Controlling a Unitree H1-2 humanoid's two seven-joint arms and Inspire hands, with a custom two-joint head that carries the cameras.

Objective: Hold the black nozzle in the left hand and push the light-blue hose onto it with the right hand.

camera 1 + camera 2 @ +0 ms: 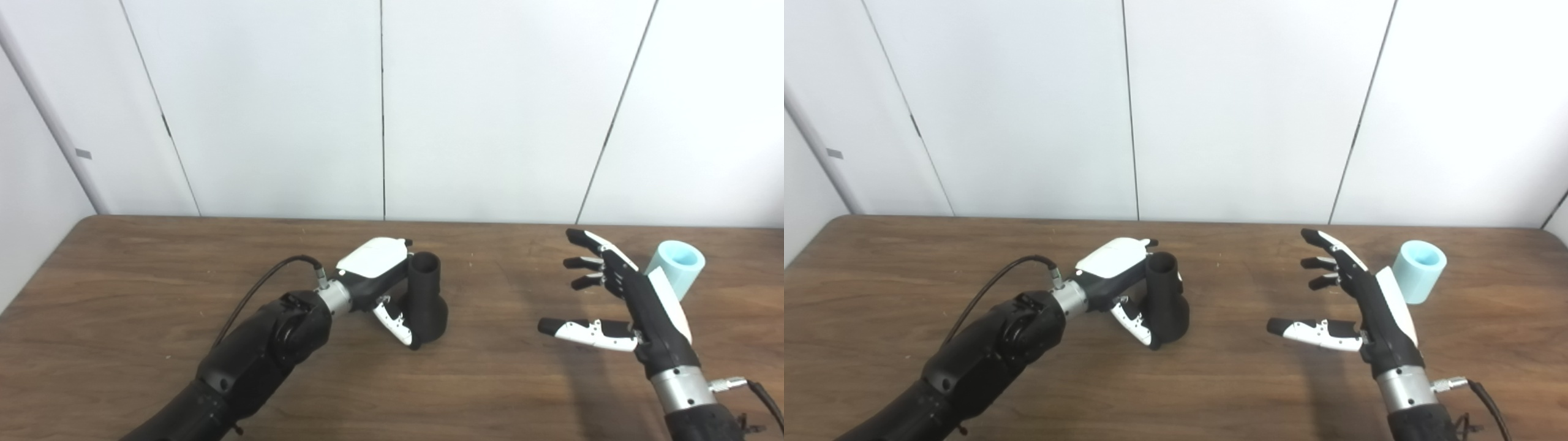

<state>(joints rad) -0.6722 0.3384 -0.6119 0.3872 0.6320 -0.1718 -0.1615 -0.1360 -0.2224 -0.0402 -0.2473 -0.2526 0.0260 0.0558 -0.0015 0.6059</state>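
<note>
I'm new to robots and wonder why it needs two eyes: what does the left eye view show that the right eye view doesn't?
Only the left eye view: the light-blue hose partly hidden behind the open right hand.
Only the right eye view: the whole hose clear of that hand, plus the table's far right corner.
Both: the left hand wrapped around the upright black nozzle standing on the table.

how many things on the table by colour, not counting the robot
black: 1, the black nozzle, with the left hand around it
light blue: 1, the light-blue hose, beyond the open right hand
total: 2
</note>
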